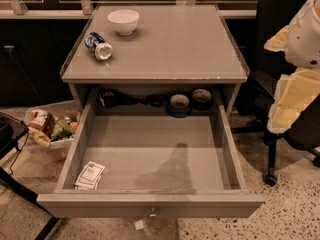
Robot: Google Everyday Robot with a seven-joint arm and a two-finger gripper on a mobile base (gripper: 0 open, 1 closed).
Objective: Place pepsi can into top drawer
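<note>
The pepsi can (98,46) lies near the middle of the tabletop's (175,44) left edge. The top drawer (100,204) stands open. The gripper (294,96) hangs past the right edge; it is open.

top drawer (227,149) floor mostly bare, paper packets (90,175) front-left, tape rolls (179,104) behind; gripper (295,79) off to the right

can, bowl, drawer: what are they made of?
Can: metal, likely aluminium; shiny silver end, glossy blue side.
Bowl: probably glazed ceramic, maybe plastic; smooth white.
Drawer: looks like grey painted wood, matte; worn front edge, small metal knob.
Gripper: in view at the right.
</note>
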